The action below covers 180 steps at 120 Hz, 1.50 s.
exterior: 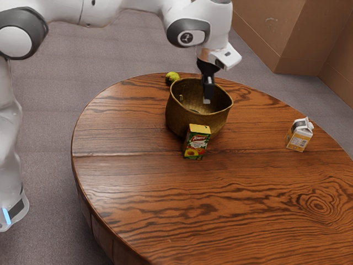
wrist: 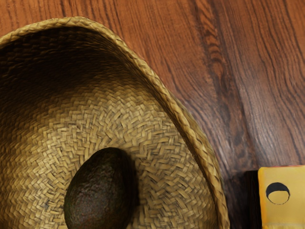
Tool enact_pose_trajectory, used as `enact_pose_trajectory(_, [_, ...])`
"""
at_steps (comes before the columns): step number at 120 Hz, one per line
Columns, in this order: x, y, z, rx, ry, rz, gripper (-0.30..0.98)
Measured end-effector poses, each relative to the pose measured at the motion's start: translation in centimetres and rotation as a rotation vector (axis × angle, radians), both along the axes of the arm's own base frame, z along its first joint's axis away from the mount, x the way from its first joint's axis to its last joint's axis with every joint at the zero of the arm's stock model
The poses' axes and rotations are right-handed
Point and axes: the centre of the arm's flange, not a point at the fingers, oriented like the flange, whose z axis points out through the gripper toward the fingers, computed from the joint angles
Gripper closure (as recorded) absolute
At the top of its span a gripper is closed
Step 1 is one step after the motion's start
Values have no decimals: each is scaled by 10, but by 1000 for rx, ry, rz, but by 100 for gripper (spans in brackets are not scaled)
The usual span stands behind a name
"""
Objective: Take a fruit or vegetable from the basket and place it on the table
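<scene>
The big woven basket (exterior: 176,113) stands on the round brown wood table (exterior: 220,210), over toward the far side. A dark, bumpy avocado (wrist: 99,191), shaped like an egg, is the fruit to pick up, and it lies inside the basket, down on the woven bottom. The robot's arm (exterior: 99,12) comes in from the exterior view's left, up high, and its black claw (exterior: 207,100) points down at the open top of the basket. I can't tell if the claw is let go or squeezed closed. The avocado is not out on the table. A little box (exterior: 197,143) with a yellow top and fruit pictures stands up on the near side of the basket, right by it. I can't tell if the two touch. A white and yellow carton (exterior: 299,136) stands up at the exterior view's right, well apart from the basket. A round yellow-green thing (exterior: 172,77), dark at its bottom, is at the far edge of the table, near the basket, toward the exterior view's left.
</scene>
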Motion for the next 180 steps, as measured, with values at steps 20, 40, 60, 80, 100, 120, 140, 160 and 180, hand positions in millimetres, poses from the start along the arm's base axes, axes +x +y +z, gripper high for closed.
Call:
enact_pose_trajectory(20, [-53, 81, 4, -13, -28, 108, 0])
enact_pose_trajectory(40, [-34, 87, -20, 8, -21, 77, 0])
enact_pose_trajectory(60, [-9, 104, -28, 31, -30, 67, 0])
enact_pose_trajectory(80, [3, 107, -35, 42, -25, 39, 0])
enact_pose_trajectory(100, [14, 92, -44, 50, -14, -15, 0])
enact_pose_trajectory(120, [24, 85, -56, 56, 3, -51, 0])
enact_pose_trajectory(140, [32, 84, -72, 49, 21, -66, 0])
enact_pose_trajectory(160, [35, 90, -80, 46, 26, -68, 0])
enact_pose_trajectory(180, [34, 114, -88, 47, 36, -49, 0])
